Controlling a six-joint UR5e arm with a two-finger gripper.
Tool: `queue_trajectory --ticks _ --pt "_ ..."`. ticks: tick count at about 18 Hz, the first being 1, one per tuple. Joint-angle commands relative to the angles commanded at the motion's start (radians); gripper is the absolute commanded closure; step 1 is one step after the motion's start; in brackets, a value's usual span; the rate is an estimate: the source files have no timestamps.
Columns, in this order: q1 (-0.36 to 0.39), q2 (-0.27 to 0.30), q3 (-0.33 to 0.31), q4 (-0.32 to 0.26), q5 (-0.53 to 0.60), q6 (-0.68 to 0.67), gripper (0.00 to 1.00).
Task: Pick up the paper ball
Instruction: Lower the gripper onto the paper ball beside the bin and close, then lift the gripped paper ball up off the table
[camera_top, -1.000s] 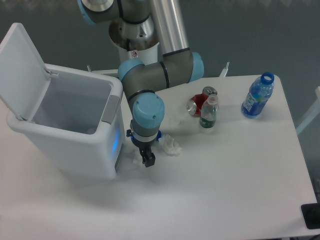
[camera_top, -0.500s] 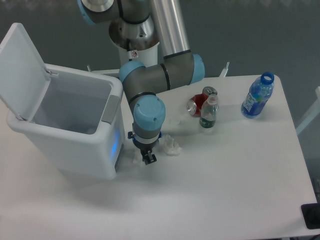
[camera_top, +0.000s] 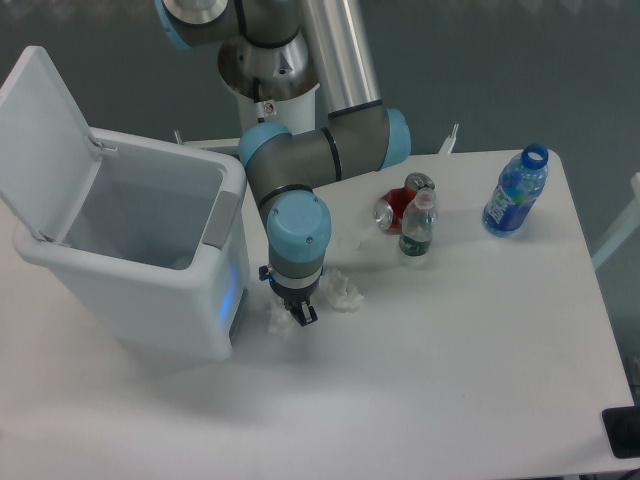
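Note:
The paper ball (camera_top: 276, 321), a small lumpy white wad, lies on the white table just in front of the bin's right corner. My gripper (camera_top: 301, 316) points straight down right beside it, on its right side, with the dark fingertips low at the table. The fingertips look close together, and the jaws are closing on the ball, but the wrist hides the gap, so I cannot tell whether they touch it yet. A longer, flatter white paper wad (camera_top: 346, 292) lies just to the right of the wrist.
A white bin (camera_top: 150, 250) with its lid up stands close on the left. Behind and to the right are a crushed red can (camera_top: 398, 205), a small green-label bottle (camera_top: 417, 228) and a blue bottle (camera_top: 516, 192). The table's edge (camera_top: 600, 290) runs along the right.
The wrist has shifted slightly right and dropped lower, bringing the fingertips closer to the table beside the paper ball. The ball and the other objects have not moved.

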Motion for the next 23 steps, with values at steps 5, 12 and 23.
queue_trajectory --ticks 5,12,23 --pt "0.002 0.008 0.034 -0.003 0.000 -0.024 1.00" --pt "0.038 0.018 0.100 -0.006 -0.003 -0.089 1.00" --pt "0.146 0.118 0.196 -0.015 -0.175 -0.259 1.00"
